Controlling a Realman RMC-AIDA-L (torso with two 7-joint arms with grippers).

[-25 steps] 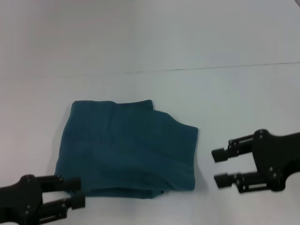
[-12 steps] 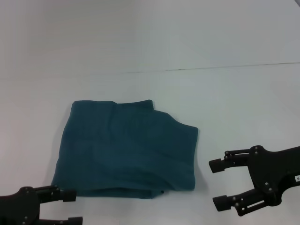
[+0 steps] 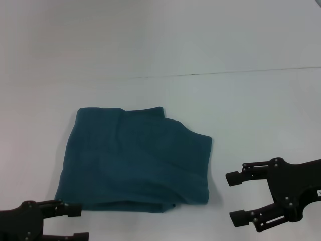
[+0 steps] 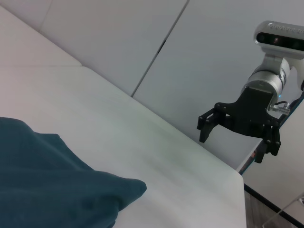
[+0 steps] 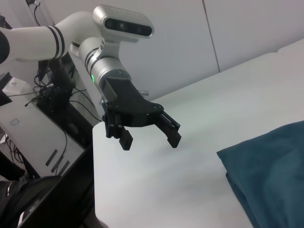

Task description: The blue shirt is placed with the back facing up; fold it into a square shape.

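Lying flat on the white table [image 3: 241, 100], the blue shirt [image 3: 135, 160] is folded into a roughly square bundle, left of centre in the head view. Its near and left edges run straight; the far right corner steps inward where layers overlap. The left gripper [image 3: 75, 222] hovers at the near left corner of the shirt, just beside the fabric edge, fingers spread apart and holding nothing. The right gripper [image 3: 236, 197] hovers off the shirt's right side, near but apart from it, fingers likewise spread wide and empty. Each wrist view shows the opposite gripper above the table edge, jaws apart.
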